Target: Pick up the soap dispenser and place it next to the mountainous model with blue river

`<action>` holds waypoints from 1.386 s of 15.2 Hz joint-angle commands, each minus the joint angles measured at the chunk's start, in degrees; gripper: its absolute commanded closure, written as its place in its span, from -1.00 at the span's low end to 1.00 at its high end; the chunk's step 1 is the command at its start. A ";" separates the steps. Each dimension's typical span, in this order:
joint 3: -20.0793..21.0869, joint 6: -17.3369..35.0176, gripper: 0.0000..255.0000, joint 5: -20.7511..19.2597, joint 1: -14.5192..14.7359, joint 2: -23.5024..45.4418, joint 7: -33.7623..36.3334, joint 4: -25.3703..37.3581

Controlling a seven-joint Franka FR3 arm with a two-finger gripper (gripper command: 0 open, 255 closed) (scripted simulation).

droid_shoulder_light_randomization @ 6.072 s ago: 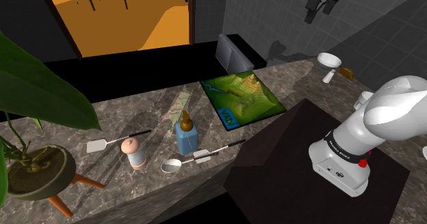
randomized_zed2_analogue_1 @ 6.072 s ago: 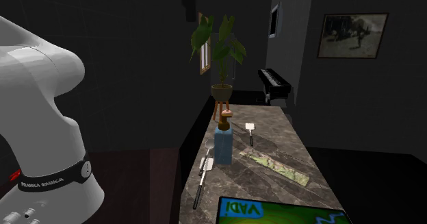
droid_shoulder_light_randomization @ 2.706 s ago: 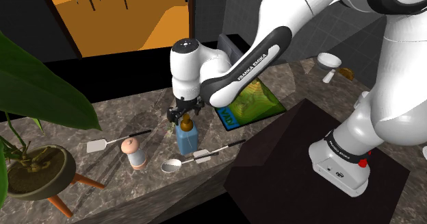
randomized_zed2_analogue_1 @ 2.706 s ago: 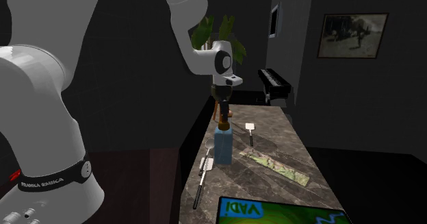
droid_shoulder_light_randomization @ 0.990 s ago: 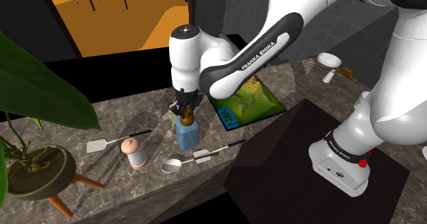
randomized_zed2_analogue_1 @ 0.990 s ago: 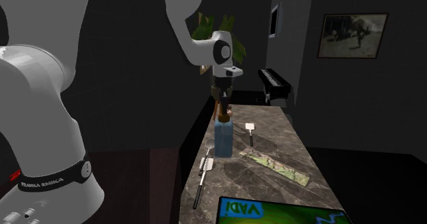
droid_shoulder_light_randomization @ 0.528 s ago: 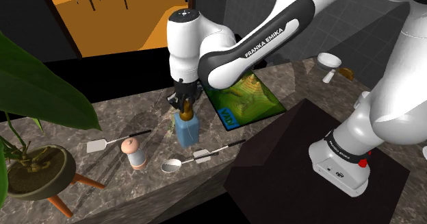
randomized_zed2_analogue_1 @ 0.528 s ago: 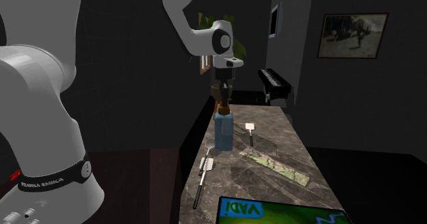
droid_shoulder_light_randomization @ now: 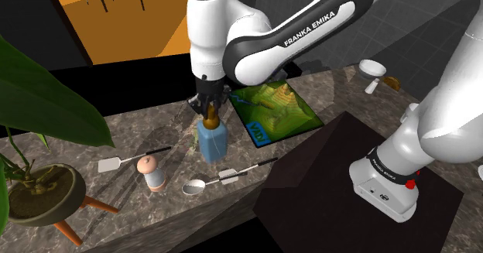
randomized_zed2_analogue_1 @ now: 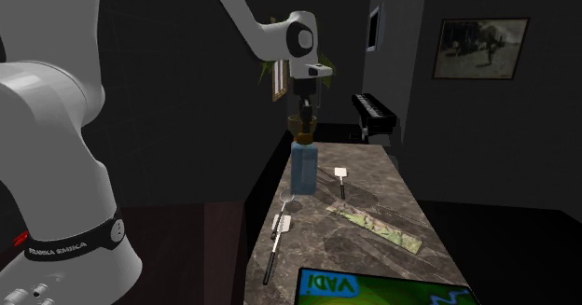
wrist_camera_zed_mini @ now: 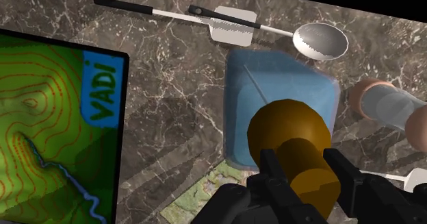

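soap dispenser (droid_shoulder_light_randomization: 213, 141) hangs upright, brown pump clasped between the gripper's (wrist_camera_zed_mini: 303, 162) fingers (wrist_camera_zed_mini: 274, 172).

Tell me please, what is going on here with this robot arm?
The white arm's gripper is shut on the brown pump of the blue soap dispenser. The dispenser seems to hang just above the marble counter. The mountainous model with the blue river lies nearby; the dispenser has been lifted from beside it.

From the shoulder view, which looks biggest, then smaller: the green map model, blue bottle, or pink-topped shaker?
Green relief model with blue river
blue soap bottle with brown pump
small pink-capped grey shaker
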 commanded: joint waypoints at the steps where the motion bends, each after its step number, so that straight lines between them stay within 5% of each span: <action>1: 0.25 -1.21 1.00 0.71 -0.29 -0.87 -0.62 0.51; 21: 1.80 -14.61 1.00 6.21 -1.56 -7.80 -4.71 8.27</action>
